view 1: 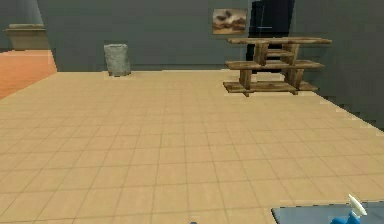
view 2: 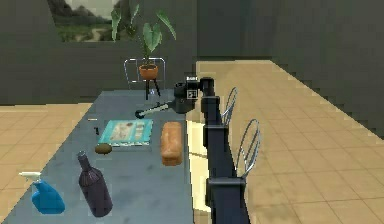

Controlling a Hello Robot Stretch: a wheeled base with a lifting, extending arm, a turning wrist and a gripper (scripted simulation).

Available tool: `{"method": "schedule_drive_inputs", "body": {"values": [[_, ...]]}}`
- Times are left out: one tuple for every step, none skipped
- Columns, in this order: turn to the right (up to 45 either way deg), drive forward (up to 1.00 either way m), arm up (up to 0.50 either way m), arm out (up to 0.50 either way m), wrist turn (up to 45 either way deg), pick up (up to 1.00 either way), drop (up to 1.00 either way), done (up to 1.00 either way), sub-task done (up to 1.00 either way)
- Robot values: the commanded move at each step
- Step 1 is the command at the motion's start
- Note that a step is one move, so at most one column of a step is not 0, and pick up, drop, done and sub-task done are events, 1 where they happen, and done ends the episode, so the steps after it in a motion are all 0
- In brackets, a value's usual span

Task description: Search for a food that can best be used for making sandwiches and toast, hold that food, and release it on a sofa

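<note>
Bread loaf (view 2: 172, 142) lies on the surface (view 2: 140, 175), just beside the arm (view 2: 216, 150), between it and a book (view 2: 127, 132). End effector (view 2: 182, 95) sits farther out than the loaf. Can't tell its finger state or whether it holds anything. Looks like step 2, the grasp: next move likely needs the arm pulled in onto the loaf.

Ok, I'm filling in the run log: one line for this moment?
bread loaf: lying on table | tool: near table's far end, past loaf | held: cannot tell
</note>
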Motion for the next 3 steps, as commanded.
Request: {"method": "schedule_drive_inputs", "body": {"values": [[0.0, 0.0, 0.0, 0.0, 21.0, 0.0, 0.0, 0.0, 0.0], [0.0, 0.0, -0.3, 0.0, 0.0, 0.0, 0.0, 0.0, 0.0], [0.0, 0.0, 0.0, 0.0, 0.0, 1.0, 0.0, 0.0, 0.0]]}}
